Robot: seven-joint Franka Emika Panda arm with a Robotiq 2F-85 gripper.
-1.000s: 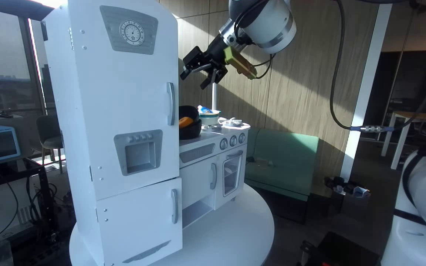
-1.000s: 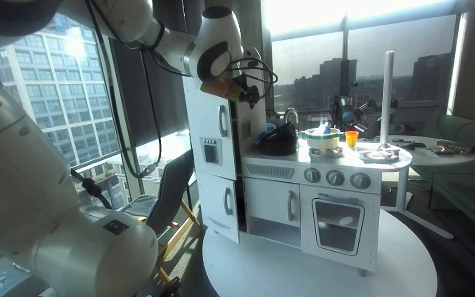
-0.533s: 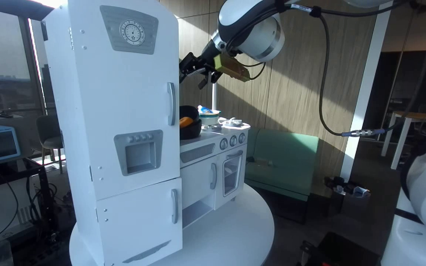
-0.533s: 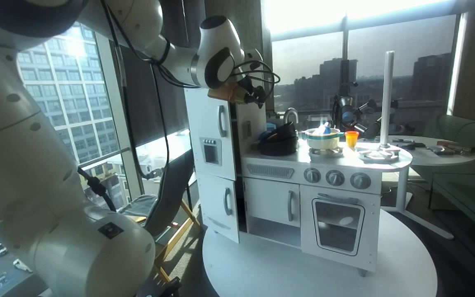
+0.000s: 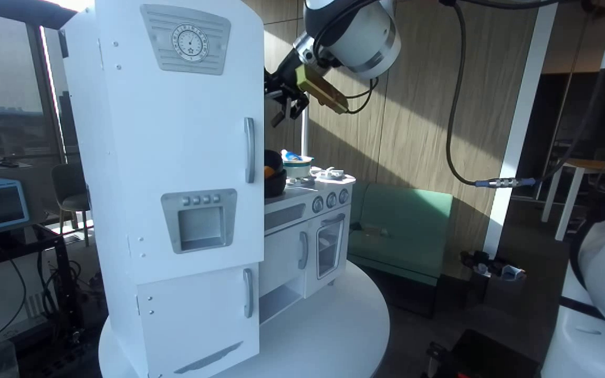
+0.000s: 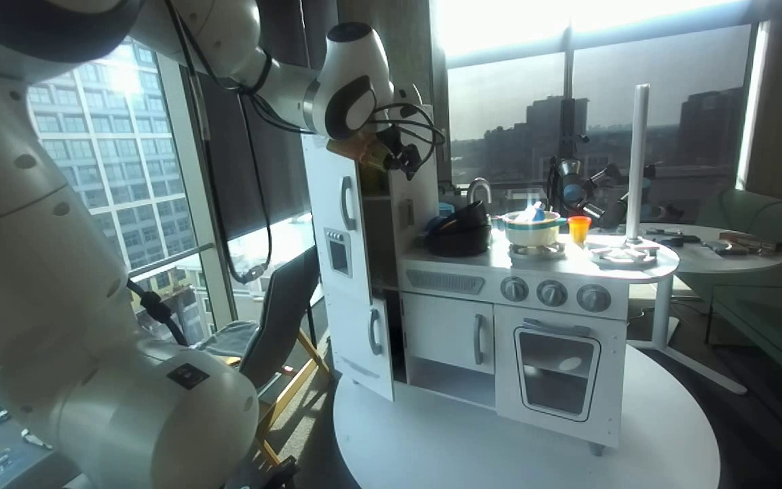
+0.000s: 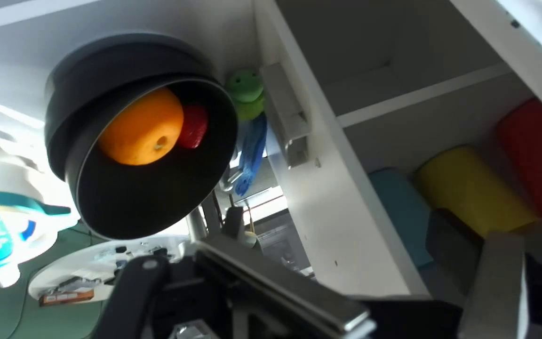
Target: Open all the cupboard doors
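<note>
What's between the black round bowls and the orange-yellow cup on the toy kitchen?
A round cream pot with a teal band stands there, in an exterior view.

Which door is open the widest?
The tall door with the dial: it has the biggest gap. The door below has a narrow one; the small door and oven door look shut.

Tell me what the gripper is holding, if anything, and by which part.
Nothing is held: in the wrist view the gripper stands open, its jaws wide apart.
</note>
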